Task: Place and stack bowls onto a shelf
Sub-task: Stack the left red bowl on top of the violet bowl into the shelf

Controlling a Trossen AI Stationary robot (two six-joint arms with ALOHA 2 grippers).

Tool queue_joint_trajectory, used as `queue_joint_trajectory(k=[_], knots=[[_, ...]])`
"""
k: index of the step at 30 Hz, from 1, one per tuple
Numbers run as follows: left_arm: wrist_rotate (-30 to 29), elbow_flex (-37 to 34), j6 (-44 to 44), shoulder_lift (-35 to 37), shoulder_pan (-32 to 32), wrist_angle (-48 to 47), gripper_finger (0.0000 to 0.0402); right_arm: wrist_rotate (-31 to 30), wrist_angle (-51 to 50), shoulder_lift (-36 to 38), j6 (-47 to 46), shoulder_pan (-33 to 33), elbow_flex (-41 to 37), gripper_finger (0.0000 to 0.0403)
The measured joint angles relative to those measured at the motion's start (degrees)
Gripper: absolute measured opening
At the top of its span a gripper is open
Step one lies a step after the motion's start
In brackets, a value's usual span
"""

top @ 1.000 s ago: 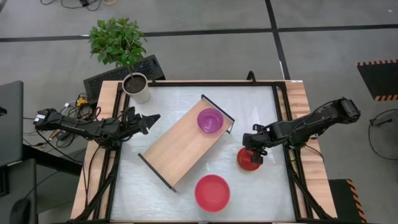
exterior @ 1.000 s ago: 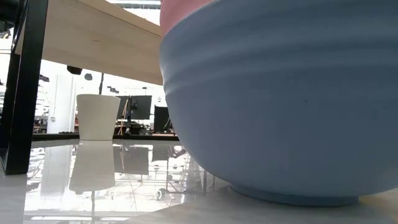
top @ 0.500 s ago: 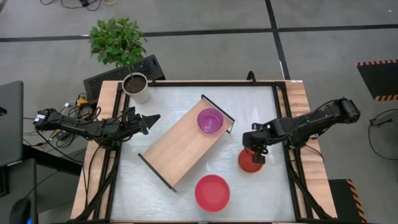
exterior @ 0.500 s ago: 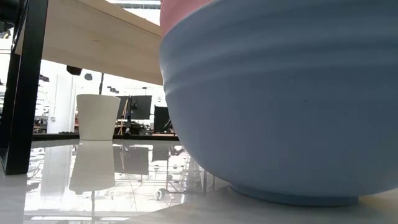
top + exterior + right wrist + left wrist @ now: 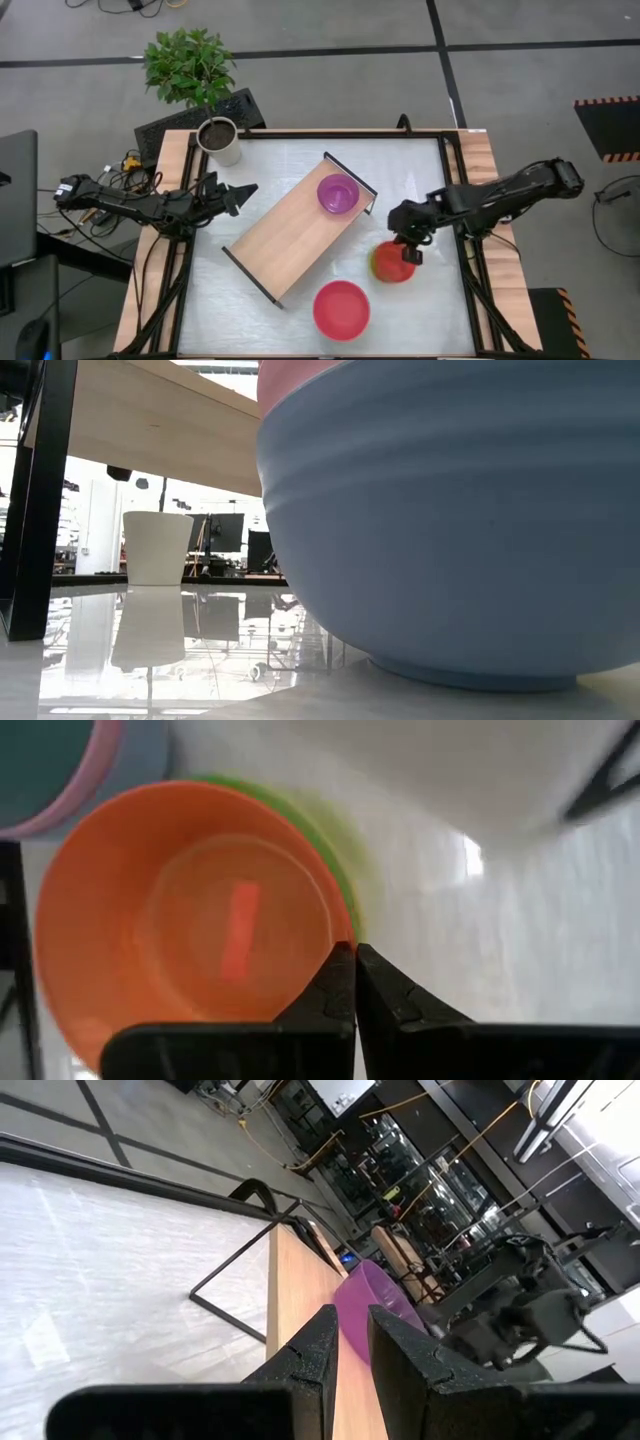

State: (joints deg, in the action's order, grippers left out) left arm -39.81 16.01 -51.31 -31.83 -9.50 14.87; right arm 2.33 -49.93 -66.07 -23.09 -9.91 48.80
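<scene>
A small red bowl (image 5: pixel 392 264) sits nested in a yellow-green bowl (image 5: pixel 345 885), right of the shelf. My right gripper (image 5: pixel 408 252) is shut on their rim. The shelf (image 5: pixel 290 235) is a light wooden board with black end frames, lying slantwise mid-table. A small purple bowl (image 5: pixel 338 193) stands on its far end. A stack of larger bowls (image 5: pixel 341 309) rests on the table near the front edge; the low view shows a blue bowl (image 5: pixel 450 520) under a pink one. My left gripper (image 5: pixel 240 192) waits level at the table's left side, its fingers a narrow gap apart, nothing between them. My right gripper pinches the nested bowls' rim (image 5: pixel 348 932) on the side toward the table's right edge. One finger is inside the red bowl and one outside the yellow-green one. The fingers slant down from the right. The pair hangs tilted below them.
A white plant pot (image 5: pixel 220 140) with soil stands at the table's far left corner, also in the low view (image 5: pixel 157 547). Black frame rails run along the table's left and right sides. Open tabletop lies between the shelf and the right rail.
My right gripper has risen and gone a little toward the table's left and near edge, staying shut. The red and yellow-green bowls have gone with it, lifting and tipping, so that the yellow-green one now shows along the left edge.
</scene>
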Motion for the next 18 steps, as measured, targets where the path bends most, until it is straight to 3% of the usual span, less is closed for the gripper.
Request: queue_joint_trajectory(k=[5, 9, 18], knots=[[0.0, 0.0, -0.1, 0.0, 0.0, -0.6, 0.0043, -1.2, 2.2, 0.7, 0.4, 0.8, 1.4, 0.0019], [0.0, 0.0, -0.1, 0.0, 0.0, -0.6, 0.0043, -0.9, -4.5, 0.0, 0.5, 2.6, 3.6, 0.0019], [0.4, 0.0, -0.3, 0.0, 0.0, -1.4, 0.0043, -3.4, -6.8, -1.2, 4.3, 6.3, 18.4, 0.0019]])
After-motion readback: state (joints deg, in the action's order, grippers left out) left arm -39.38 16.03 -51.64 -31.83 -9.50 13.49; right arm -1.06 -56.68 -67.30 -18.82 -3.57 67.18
